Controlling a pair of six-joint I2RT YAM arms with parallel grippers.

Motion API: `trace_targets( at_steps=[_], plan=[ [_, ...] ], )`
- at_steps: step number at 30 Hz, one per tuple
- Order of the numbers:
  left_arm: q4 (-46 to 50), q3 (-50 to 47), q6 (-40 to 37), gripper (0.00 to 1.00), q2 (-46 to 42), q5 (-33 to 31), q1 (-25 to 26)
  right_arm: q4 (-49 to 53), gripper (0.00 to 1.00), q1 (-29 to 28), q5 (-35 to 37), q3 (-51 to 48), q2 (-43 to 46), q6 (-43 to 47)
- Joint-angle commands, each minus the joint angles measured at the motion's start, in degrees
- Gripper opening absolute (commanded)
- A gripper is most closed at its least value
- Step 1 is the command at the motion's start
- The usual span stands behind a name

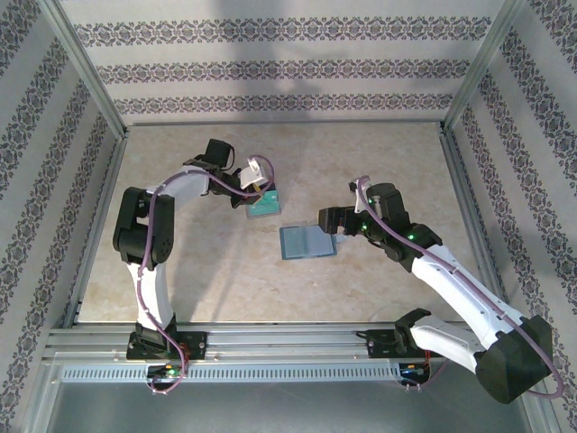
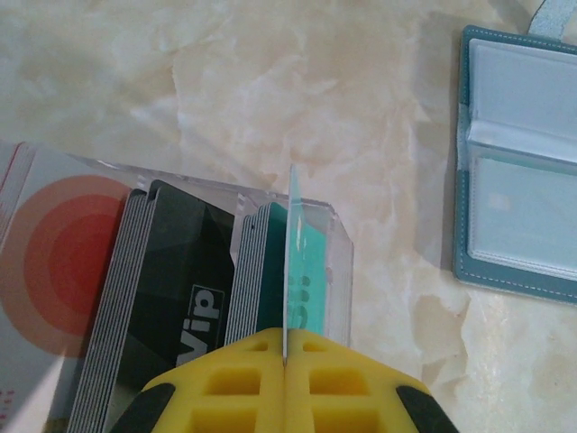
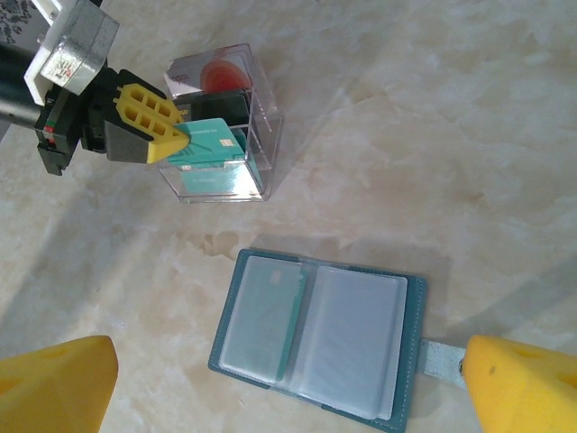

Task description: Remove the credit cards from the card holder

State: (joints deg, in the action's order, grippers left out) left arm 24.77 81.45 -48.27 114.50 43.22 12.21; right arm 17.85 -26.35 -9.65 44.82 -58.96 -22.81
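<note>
Left wrist: black card (image 2: 176, 253) reads "ViP"; jaws pinch teal card (image 2: 290, 271).

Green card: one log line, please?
left gripper shut on teal plastic card; over clear plastic box; right gripper open; slate-blue fabric wallet open

At the bottom centre of the frame the left gripper's (image 2: 286, 347) yellow fingers (image 2: 234, 388) are pressed together on a teal-green card (image 2: 290, 253), seen edge-on and standing straight up the picture. Right behind it sits a clear plastic box (image 2: 341, 262) with a stack of teal cards (image 2: 314, 271), a stack of black cards (image 2: 176, 271) marked "Vip", and a card with red circles (image 2: 54, 271) at the left. Against the right edge the card holder (image 2: 462, 180) lies open on the marbled table (image 2: 270, 90), clear sleeves up.
</note>
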Motion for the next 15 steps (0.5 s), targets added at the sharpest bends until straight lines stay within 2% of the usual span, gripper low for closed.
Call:
trace_targets(
  at_steps=[1,5,8,10,13,15],
  plan=[
    [3.2,2.4,-2.5,0.04,1.5,0.4,-0.8,0.6,0.98,0.3,0.7,-0.3,1.0,-0.5],
    [4.6,3.0,-2.5,0.23,1.2,0.8,-0.7,1.3,0.98,0.3,0.9,-0.3,0.8,-0.3],
    [3.9,2.0,-1.8,0.26,-0.7,1.1,-0.5,2.1,0.95,-0.2,1.5,-0.1,0.3,0.0],
    [3.0,0.9,-1.1,0.26,-2.3,1.0,-0.4,3.6,0.86,-1.3,3.6,0.5,-0.5,0.0],
    [0.1,-2.0,1.3,0.27,-5.7,1.3,0.0,7.0,0.64,-4.5,8.8,2.1,-2.4,-0.1],
    [-2.9,-4.7,3.8,0.27,-8.9,0.4,0.7,8.5,0.62,-6.8,11.6,3.1,-4.0,-0.5]
  ],
)
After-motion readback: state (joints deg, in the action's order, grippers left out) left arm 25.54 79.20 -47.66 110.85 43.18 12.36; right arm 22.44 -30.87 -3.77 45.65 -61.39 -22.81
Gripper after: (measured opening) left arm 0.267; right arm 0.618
